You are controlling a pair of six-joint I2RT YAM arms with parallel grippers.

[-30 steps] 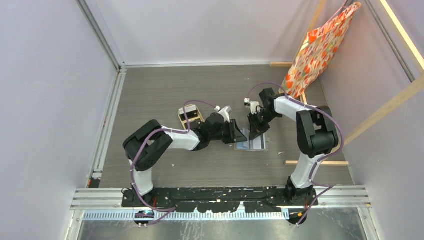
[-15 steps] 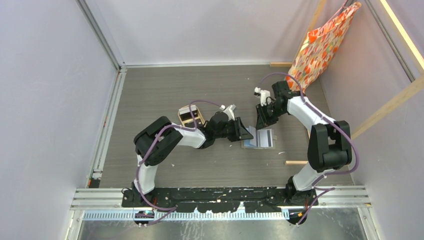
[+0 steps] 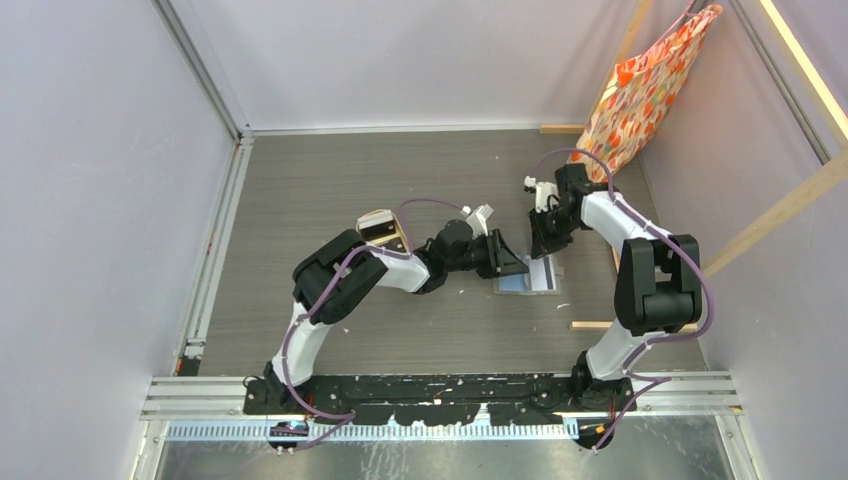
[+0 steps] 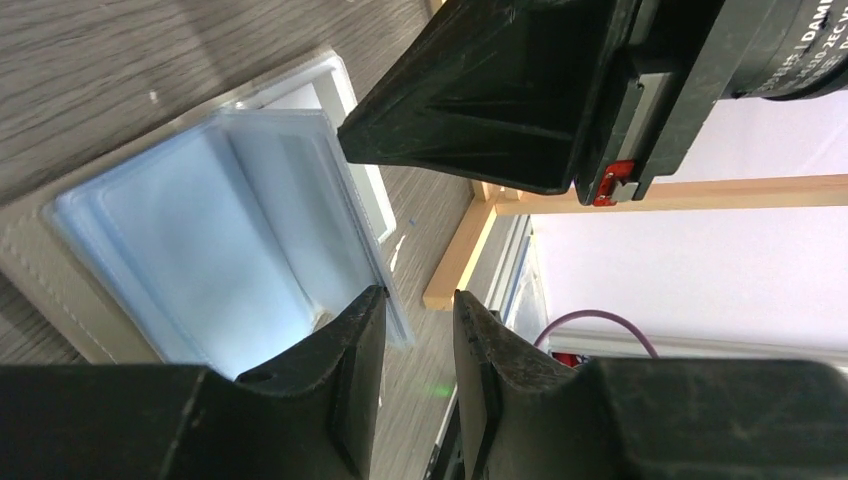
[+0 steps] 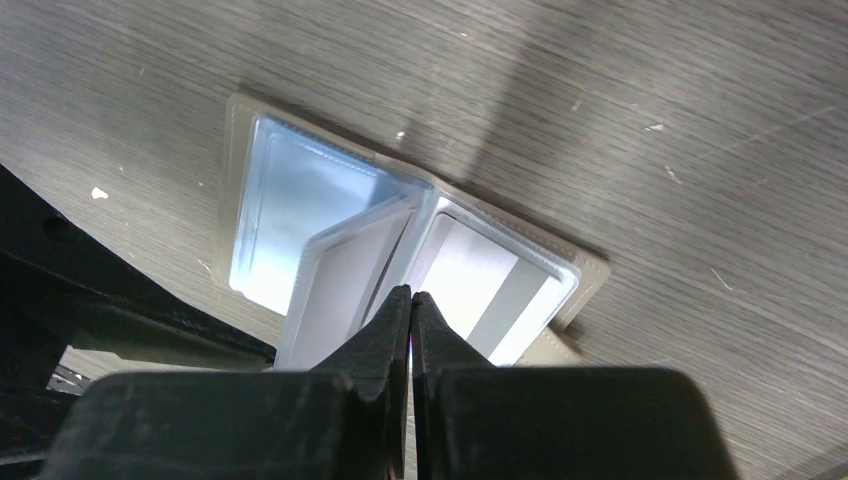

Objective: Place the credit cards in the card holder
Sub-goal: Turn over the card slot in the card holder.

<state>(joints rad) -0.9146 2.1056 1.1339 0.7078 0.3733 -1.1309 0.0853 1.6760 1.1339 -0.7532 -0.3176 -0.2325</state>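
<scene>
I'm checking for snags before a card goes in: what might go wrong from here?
1. The left gripper and right gripper crowd together over the open card holder, so they may knock each other.
2. One clear sleeve stands half lifted beside the right gripper's shut fingers; it may flop down or crease.
3. The holder looks unpinned on the table, so a nudge might slide it.
</scene>
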